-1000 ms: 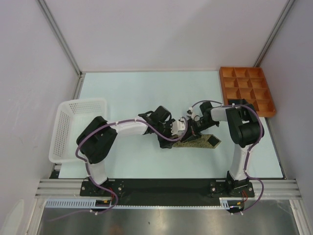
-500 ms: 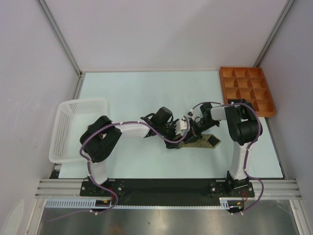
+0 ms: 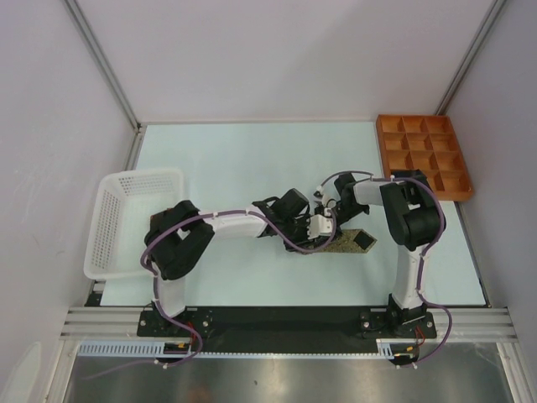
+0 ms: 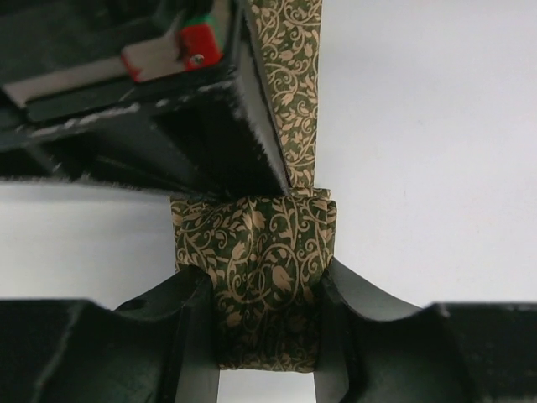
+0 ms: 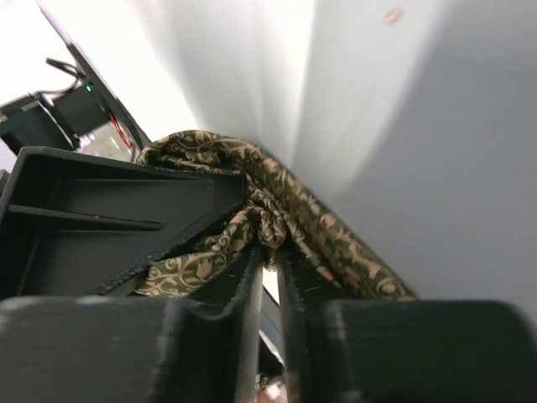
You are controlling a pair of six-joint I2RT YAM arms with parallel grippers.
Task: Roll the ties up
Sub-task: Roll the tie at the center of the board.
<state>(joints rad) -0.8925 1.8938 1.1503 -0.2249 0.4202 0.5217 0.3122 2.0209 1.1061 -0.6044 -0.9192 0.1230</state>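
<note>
On the table (image 3: 252,159), the tie (image 3: 346,245) lies toward 4 o'clock from centre, partly rolled, with a flat tail left to roll. The left gripper (image 4: 264,281) clamps the roll's sides. The right gripper (image 5: 268,260) sits nearly together against the fabric; I cannot tell whether it pinches.

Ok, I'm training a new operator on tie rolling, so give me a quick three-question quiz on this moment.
1. True or false: the tie lies in the orange tray.
2. What is the left gripper closed around? A) basket mesh B) the folded tie C) nothing
3. Fill in: the white basket sits on the robot's ___ side.
Key: 1 false; 2 B; 3 left.
</note>
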